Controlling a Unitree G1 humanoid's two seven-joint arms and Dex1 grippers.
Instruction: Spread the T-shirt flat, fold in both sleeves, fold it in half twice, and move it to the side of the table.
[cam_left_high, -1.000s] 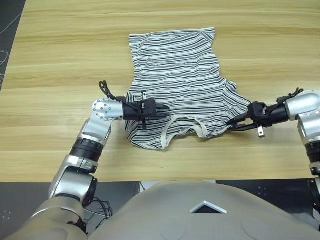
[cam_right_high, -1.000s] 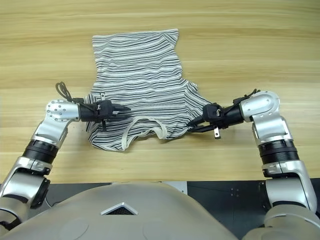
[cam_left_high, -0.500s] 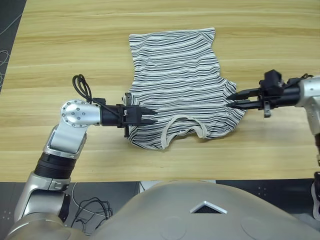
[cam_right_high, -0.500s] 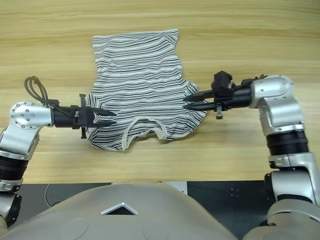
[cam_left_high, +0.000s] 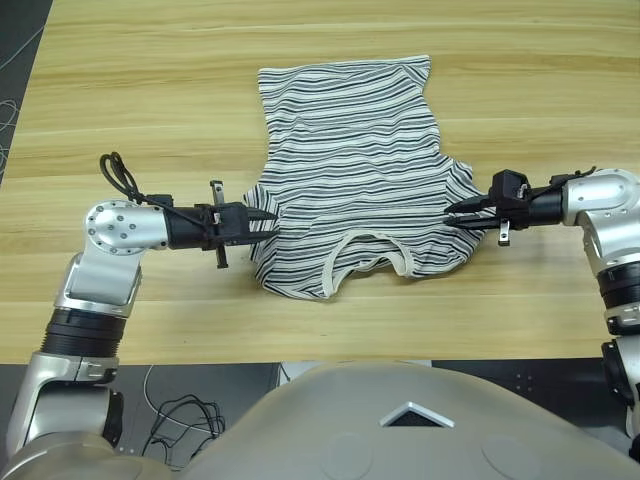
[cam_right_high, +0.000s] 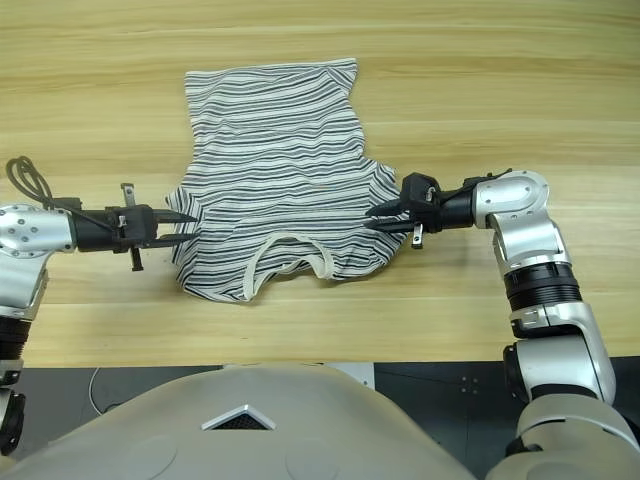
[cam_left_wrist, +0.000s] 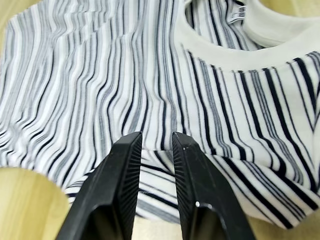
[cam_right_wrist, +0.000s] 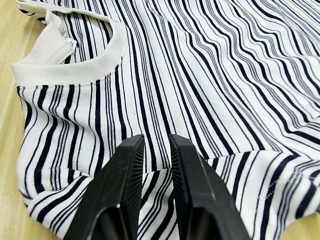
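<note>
The striped T-shirt (cam_left_high: 350, 150) lies rumpled at mid-frame on the wooden worktop (cam_left_high: 120, 100), collar toward the lower edge. The left gripper (cam_left_high: 268, 221) touches its left edge and the right gripper (cam_left_high: 452, 213) its right edge, each with fingers narrowly parted over the fabric.

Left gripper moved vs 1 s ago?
Yes: left gripper backed off to the robot's left, from over the T-shirt to its left edge.

Both arms are sitting low, elbows bent, forearms pointing inward. L gripper (cam_left_high: 268, 218) is aiming right, jaws sitting narrowly apart. R gripper (cam_left_high: 452, 213) is aiming left w/ same narrow gap.
</note>
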